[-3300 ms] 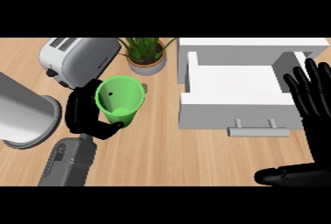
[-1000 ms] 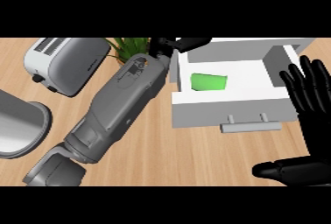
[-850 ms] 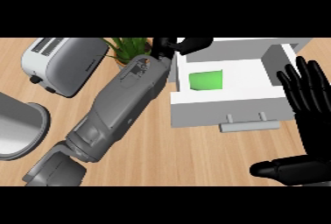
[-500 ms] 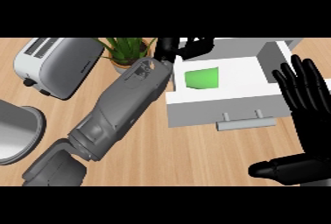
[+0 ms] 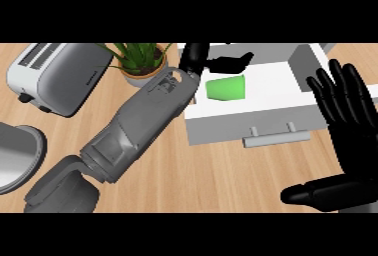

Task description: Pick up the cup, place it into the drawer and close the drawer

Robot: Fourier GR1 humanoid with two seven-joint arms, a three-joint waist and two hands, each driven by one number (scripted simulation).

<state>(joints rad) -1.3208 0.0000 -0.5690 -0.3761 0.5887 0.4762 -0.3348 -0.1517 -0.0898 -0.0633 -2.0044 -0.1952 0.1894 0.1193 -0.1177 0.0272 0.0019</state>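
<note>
Since the frame half a second back, the whole view has slid a little: the toaster and the plant sit further toward the left edge, and the left hand's fingers have spread apart above the cup instead of crowding it.

Pale wood-grain counter runs under everything, its boards smooth and warm-toned. On it stands the open white drawer, a boxy tray with flat matte walls and a grey bar handle on its front face. To the left of the drawer, the grey left forearm lies as a long faceted shell slanting up across the counter, its wrist covering the drawer's left wall. A toaster, rounded and silvery with two dark slots, sits well left of the drawer. Part of a grey curved metal vessel shows further left and lower.

Right hand, glossy black, stands just right of the drawer, fingers straight and upward, thumb out low: open and resting.

Between toaster and drawer is a potted plant, spiky green leaves in a tan round pot.

Left hand hovers over the drawer's back left corner, fingers relaxed and apart, holding nothing.

Inside the drawer lies the green cup, on its side, just below that hand.
</note>
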